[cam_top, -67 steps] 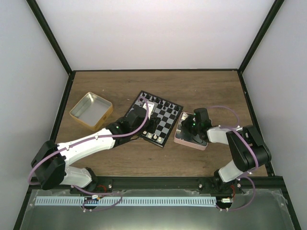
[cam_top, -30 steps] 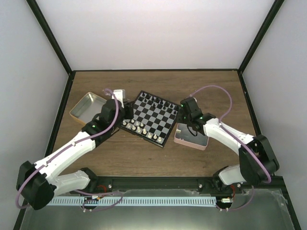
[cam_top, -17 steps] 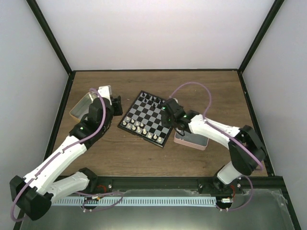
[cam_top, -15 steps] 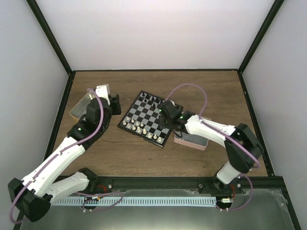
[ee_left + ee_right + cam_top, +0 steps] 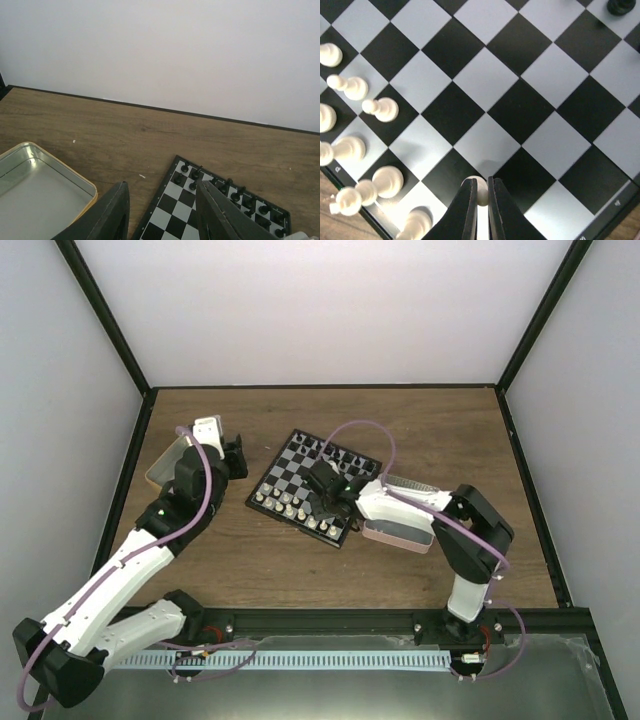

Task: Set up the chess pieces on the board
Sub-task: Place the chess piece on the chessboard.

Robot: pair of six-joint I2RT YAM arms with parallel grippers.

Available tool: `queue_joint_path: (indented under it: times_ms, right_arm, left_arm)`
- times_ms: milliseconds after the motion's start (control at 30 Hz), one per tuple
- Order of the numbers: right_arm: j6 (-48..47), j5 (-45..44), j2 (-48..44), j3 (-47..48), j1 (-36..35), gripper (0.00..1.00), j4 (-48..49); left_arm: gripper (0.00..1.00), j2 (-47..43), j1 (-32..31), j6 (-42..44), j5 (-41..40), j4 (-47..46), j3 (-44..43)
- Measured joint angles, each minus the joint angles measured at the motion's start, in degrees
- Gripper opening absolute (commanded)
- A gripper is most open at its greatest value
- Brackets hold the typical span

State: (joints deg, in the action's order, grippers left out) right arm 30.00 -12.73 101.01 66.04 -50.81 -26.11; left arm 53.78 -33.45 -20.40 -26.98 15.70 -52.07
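Observation:
The board (image 5: 290, 480) lies mid-table, turned at an angle. Cream-white chess pieces (image 5: 288, 508) line its near left edge and black ones (image 5: 338, 453) its far edge. My right gripper (image 5: 326, 498) hangs over the board's near right part. In the right wrist view it (image 5: 480, 183) is shut on a small cream-white piece (image 5: 481, 192) above the board's squares (image 5: 485, 80), with white pieces (image 5: 380, 109) to the left. My left gripper (image 5: 236, 456) is off the board's left side. Its jaws (image 5: 161, 186) stand open with nothing between them.
A yellow-sided metal tin (image 5: 160, 468) sits at the left, partly under my left arm, and it shows as an empty tin (image 5: 40, 192) in the left wrist view. A pink tray (image 5: 397, 531) lies right of the board. Dark rails frame the wooden table.
My right arm swung left from the pink tray to over the board, staying shut. My left arm drew back left toward the tin, off the board, and its jaws opened a little.

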Motion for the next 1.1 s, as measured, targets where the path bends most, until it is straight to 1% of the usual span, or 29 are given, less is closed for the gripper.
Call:
queue_joint_path:
  times_ms: [467,900,1100]
  right_arm:
    - [-2.58,-0.57,7.43,9.2,-1.64,0.01,-0.37]
    - [-3.67,-0.79,9.73,10.58,-1.99,0.01,-0.44]
    - [-3.67,-0.83,10.03,10.95,-2.01,0.09,-0.5]
  left_arm:
    - [0.38,0.15,0.22,0.5,-0.33,0.04,0.72]
    - [0.38,0.15,0.59,0.92,-0.37,0.04,1.27]
    - [0.38,0.15,0.7,0.94,-0.35,0.04,1.31]
